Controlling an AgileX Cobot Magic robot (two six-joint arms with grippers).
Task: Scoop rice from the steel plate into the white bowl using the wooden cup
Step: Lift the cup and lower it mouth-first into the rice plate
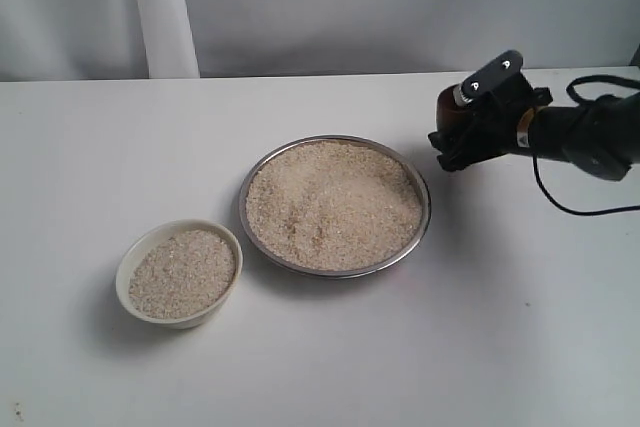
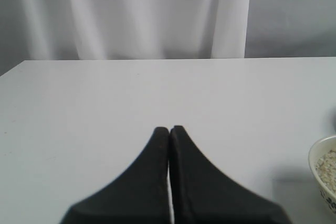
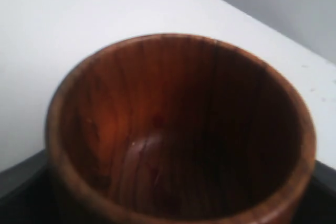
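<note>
- Two dishes on table: steel plate mid-table, heaped with rice, no cup in it yet
- white bowl just beside plate's near-left edge, partly filled with grains
- right gripper clamped on wooden cup, raised off plate's far-right rim, apart from it; cup inside looks empty
- left gripper fingers pressed together, holding nothing, near bowl
- step judged: approach for a scoop; next move needs cup lowered and mouth tilted into rice

Steel plate mid-counter, rice heaped in it. White bowl front-left, just beside plate, more rice inside. Wooden cup in my right fingers, right-rear of plate.
</note>
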